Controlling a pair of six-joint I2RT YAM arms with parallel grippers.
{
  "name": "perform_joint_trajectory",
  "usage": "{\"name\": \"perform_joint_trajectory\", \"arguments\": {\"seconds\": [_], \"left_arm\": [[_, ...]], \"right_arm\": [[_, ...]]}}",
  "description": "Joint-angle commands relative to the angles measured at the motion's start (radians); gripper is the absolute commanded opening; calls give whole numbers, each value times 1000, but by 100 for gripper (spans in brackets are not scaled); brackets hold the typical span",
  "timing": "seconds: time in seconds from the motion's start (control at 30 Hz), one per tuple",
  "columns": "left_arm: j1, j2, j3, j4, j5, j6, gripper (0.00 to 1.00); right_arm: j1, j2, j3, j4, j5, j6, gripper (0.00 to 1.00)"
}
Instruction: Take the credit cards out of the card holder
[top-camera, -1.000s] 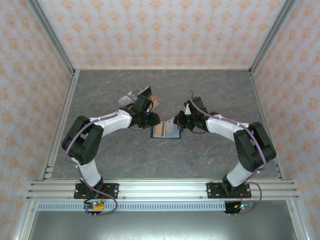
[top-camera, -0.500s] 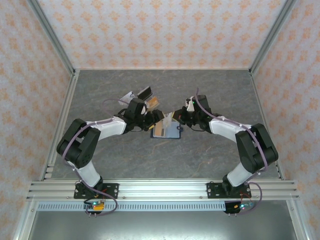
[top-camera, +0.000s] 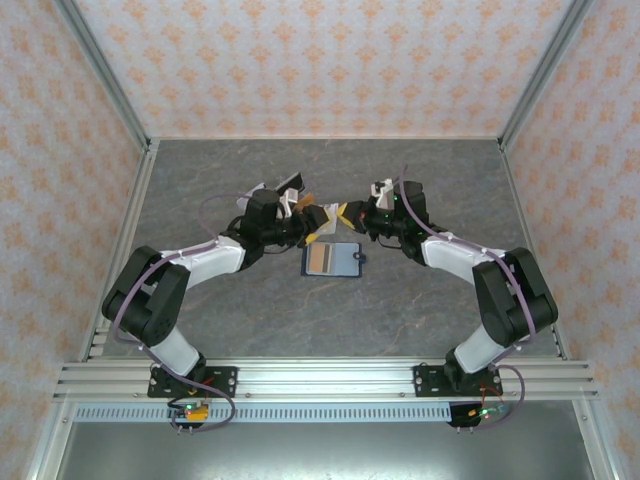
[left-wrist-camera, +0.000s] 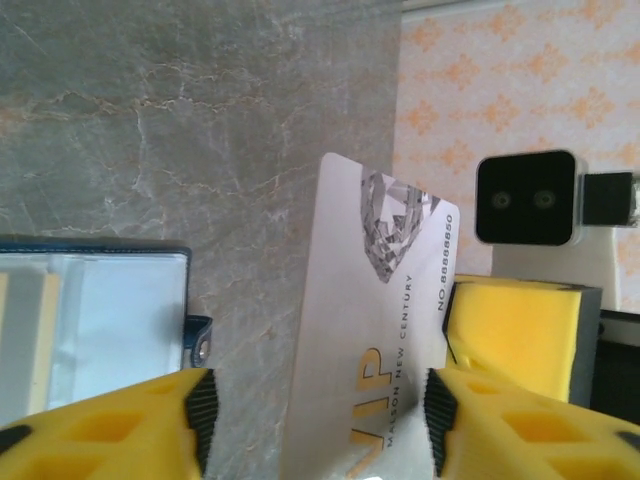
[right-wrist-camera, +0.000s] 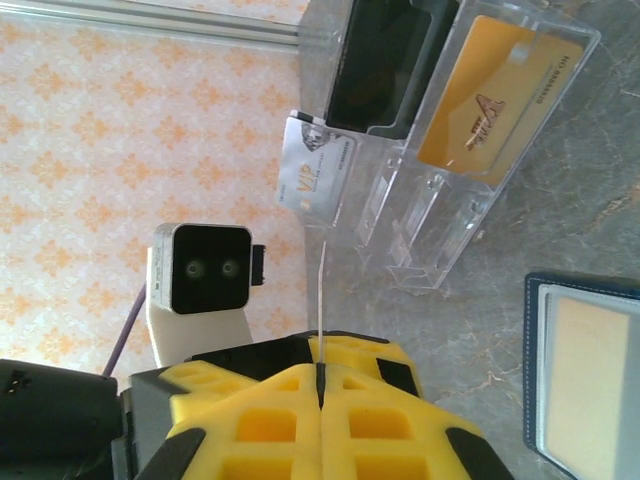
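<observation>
**Silver card up between two pincers**

The silver-white plastic VIP card (left-wrist-camera: 370, 330) is out of the dark navy folding card holder (top-camera: 332, 259), which lies open on the grey marbled table (top-camera: 420, 310) with a tan card (right-wrist-camera: 590, 370) in its pocket. The right pincer (right-wrist-camera: 320, 385) clamps the card's edge, keeping it clear of the table. The left pincer (left-wrist-camera: 315, 420) stands apart astride it, seemingly to take it over.

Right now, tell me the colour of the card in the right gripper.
The card is silvery white with gold VIP lettering; clearest in the left wrist view.
</observation>
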Motion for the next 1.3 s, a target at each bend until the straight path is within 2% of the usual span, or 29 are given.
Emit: {"name": "perform_joint_trajectory", "arguments": {"seconds": [0.0, 0.1, 0.27, 0.33, 0.4, 0.5, 0.57, 0.63, 0.73, 0.83, 0.9, 1.13, 1.27], "left_arm": [[11, -43, -15, 71, 23, -2, 49], [13, -57, -19, 71, 22, 9, 37], [22, -84, -19, 60, 16, 41, 11], [24, -107, -10, 25, 3, 75, 5], [29, -132, 17, -59, -12, 141, 1], [32, -173, 93, -297, -79, 322, 0], [37, -192, 154, -458, -139, 466, 0], [37, -192, 242, -660, -240, 645, 0], [37, -158, 378, -903, -398, 874, 0], [48, -107, 486, -1052, -553, 1035, 0], [68, -78, 534, -1099, -596, 1116, 0], [144, -20, 611, -1135, -568, 1383, 0], [185, 15, 657, -1160, -526, 1472, 0]], "right_arm": [[-14, 6, -16, 80, -26, 32, 0], [-17, 15, -20, 86, -29, 35, 0], [-20, 25, -18, 82, -27, 24, 0], [-19, 19, -10, 54, -26, -2, 0], [-19, 9, 7, -25, -6, -46, 8], [-20, -12, 21, -133, 39, -120, 41], [-19, -26, 37, -211, 80, -177, 58], [-19, -32, 50, -284, 122, -228, 71], [-20, -31, 58, -324, 157, -268, 83], [-19, -24, 62, -335, 176, -291, 90], [-19, -19, 66, -345, 181, -302, 93], [-19, -18, 62, -354, 187, -308, 96], [-19, -20, 60, -352, 188, -302, 96]]}}
